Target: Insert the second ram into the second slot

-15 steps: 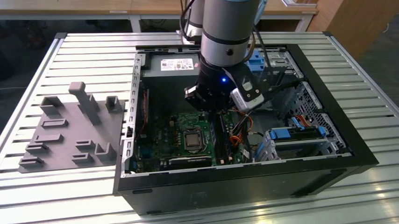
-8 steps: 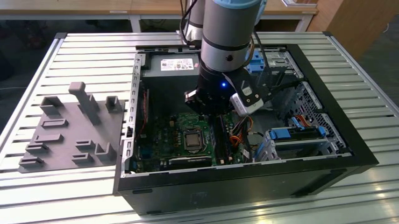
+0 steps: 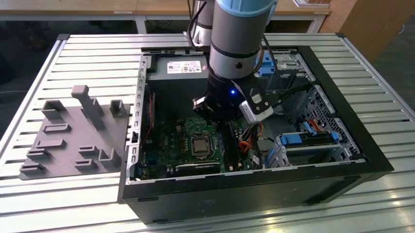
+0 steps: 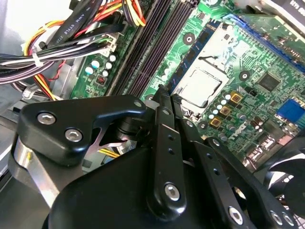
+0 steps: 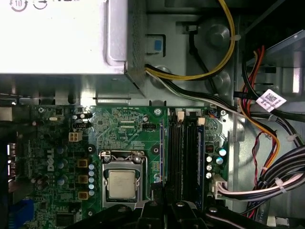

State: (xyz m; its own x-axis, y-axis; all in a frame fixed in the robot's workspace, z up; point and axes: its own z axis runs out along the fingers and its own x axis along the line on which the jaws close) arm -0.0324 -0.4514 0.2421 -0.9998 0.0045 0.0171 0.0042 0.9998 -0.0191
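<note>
Hovering over the memory slots (image 3: 230,145), at the CPU socket's (image 3: 198,145) three o'clock in the exterior view, the gripper (image 4: 169,94) pinches narrow, a blue ram stick held between. Another blue ram stick (image 5: 200,152) sits slotted.

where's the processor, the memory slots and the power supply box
processor (image 5: 121,185), first wrist view, middle of its metal lid
memory slots (image 5: 176,157), first wrist view, along one black slot
power supply box (image 5: 62,43), first wrist view, its pale flat side

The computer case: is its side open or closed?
Open: in the exterior view the case shows its motherboard and cables uncovered.
</note>
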